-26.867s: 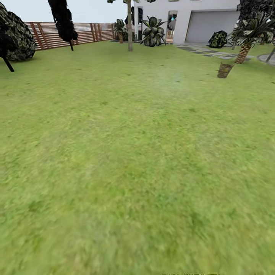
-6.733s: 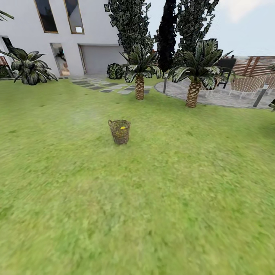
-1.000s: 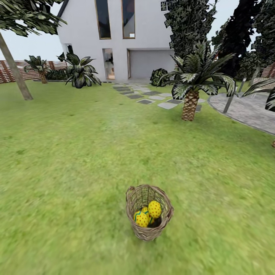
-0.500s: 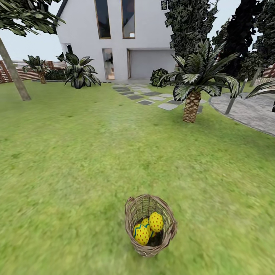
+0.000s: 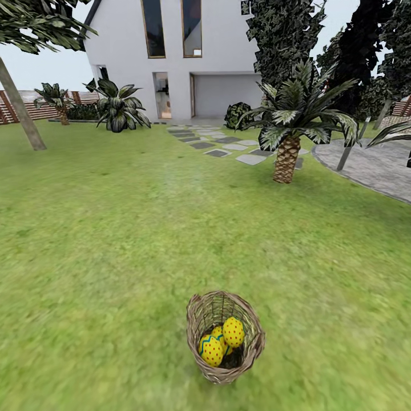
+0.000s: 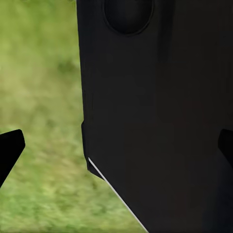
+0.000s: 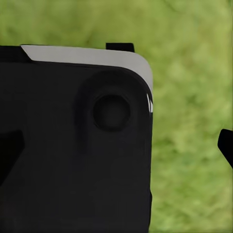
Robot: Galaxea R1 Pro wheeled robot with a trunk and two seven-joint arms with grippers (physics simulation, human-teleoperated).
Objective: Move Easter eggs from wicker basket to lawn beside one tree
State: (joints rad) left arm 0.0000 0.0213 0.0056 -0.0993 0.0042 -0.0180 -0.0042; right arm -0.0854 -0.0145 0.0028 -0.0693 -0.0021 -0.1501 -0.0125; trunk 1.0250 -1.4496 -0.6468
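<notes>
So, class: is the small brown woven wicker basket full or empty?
Partly full: yellow red-dotted eggs lie inside the basket, below its rim.

The head camera looks forward and down across the mottled green lawn (image 5: 114, 240), with the round brown woven wicker basket (image 5: 225, 335) close below it and the white two-storey house (image 5: 171, 57) far ahead. Both wrist cameras face down at blurred grass from close by, each largely blocked by a black robot body panel (image 6: 155, 116). All three views share that lawn.
</notes>
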